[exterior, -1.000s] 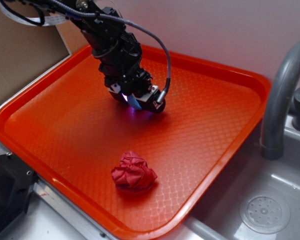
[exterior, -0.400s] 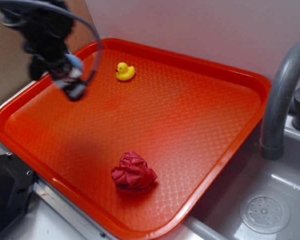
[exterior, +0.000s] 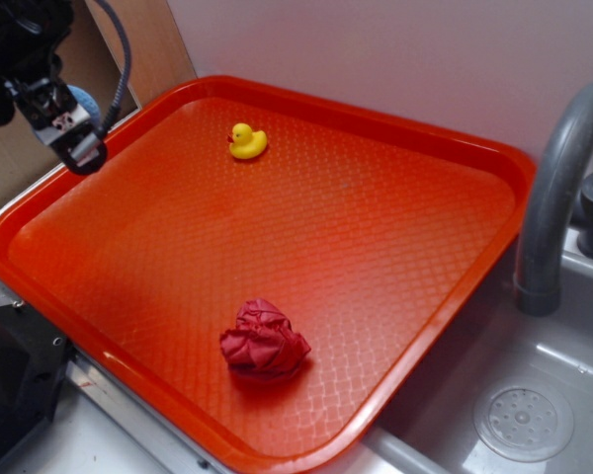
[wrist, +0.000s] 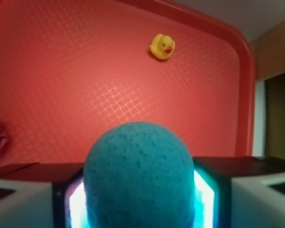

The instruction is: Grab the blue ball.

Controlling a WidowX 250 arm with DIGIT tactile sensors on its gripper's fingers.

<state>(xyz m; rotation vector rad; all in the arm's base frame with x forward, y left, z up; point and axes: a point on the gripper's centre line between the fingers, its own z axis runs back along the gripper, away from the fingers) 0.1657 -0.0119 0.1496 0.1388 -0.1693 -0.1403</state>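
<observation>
Gripper [exterior: 79, 123] clamped on blue ball [wrist: 138, 175], raised — orange tray [exterior: 455, 148] holds yellow duck [exterior: 246, 141], red cloth wad [exterior: 263, 341]

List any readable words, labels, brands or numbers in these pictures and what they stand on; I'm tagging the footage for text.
None can be read.
The gripper, shut on the blue ball, shows no legible marking.
The orange tray, yellow duck, red cloth wad, grey faucet and sink drain carry no text.
</observation>
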